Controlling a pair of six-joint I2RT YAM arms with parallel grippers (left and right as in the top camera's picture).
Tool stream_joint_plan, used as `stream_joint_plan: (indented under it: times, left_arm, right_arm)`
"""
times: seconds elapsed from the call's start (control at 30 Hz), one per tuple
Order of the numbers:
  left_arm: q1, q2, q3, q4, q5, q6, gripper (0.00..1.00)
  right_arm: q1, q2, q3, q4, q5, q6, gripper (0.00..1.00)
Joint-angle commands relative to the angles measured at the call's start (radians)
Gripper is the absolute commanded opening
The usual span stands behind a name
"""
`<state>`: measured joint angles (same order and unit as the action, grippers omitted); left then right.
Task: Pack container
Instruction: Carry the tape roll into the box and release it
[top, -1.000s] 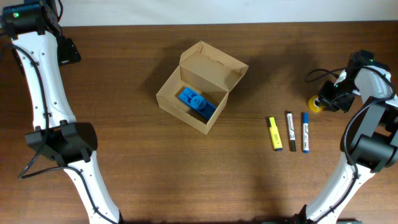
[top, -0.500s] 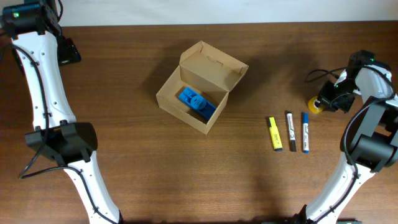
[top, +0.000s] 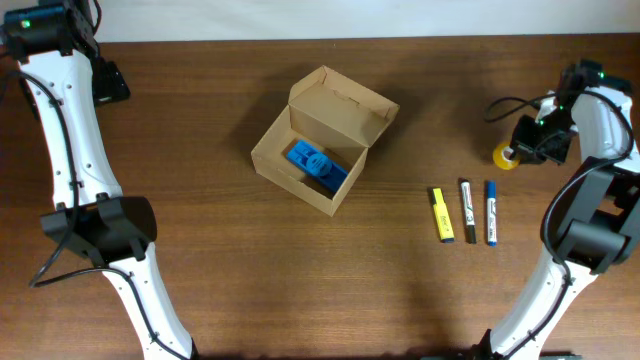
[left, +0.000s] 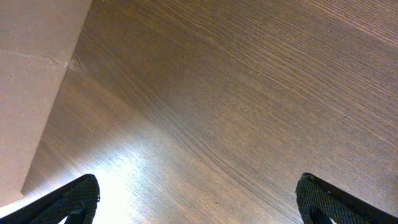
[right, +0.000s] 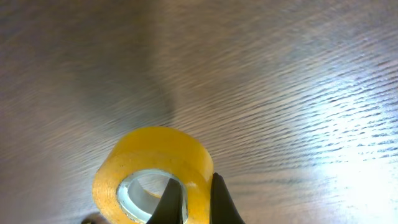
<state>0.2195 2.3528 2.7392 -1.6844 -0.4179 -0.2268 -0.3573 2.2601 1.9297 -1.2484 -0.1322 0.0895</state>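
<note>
Pinching the wall of the yellow tape roll (right: 155, 155), the right fingers (right: 219, 200) are gripping it while the left fingers (left: 71, 199) are hanging wide apart over the bench (left: 236, 93).

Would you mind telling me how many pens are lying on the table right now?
3, side by side right of the container: a yellow highlighter, a dark marker, a blue-capped marker. None looks hidden.

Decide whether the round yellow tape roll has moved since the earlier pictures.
Yes: the round yellow tape roll has shifted up-frame, away from the blue marker pen.
</note>
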Motion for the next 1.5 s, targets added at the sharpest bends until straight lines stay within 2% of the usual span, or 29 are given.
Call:
stream_joint_plan:
  times: [0.0, 0.47, 0.67, 0.97, 1.17, 1.47]
  left_arm:
    - [0.006, -0.002, -0.005, -0.003, 0.004, 0.012, 1.0]
    - [0.006, -0.002, -0.005, -0.003, 0.004, 0.012, 1.0]
    - [0.006, -0.002, -0.005, -0.003, 0.004, 0.012, 1.0]
    - [0.006, -0.002, -0.005, -0.003, 0.004, 0.012, 1.0]
    - [0.006, -0.002, -0.005, -0.003, 0.004, 0.012, 1.0]
    - [0.006, -0.002, -0.005, -0.003, 0.004, 0.012, 1.0]
  right_arm:
    - [0.056, -0.056, 0.082, -0.04, 0.005, -0.063, 0.04]
    - [0.405, -0.187, 0.322, -0.119, 0.013, -0.087, 0.04]
    - [0.576, -0.234, 0.392, -0.13, 0.017, -0.179, 0.04]
    - [0.797, -0.24, 0.383, -0.152, 0.017, -0.393, 0.04]
    - [0.881, -0.204, 0.37, -0.132, 0.024, -0.449, 0.04]
    - [0.901, -0.032, 0.37, -0.081, 0.031, -0.448, 0.04]
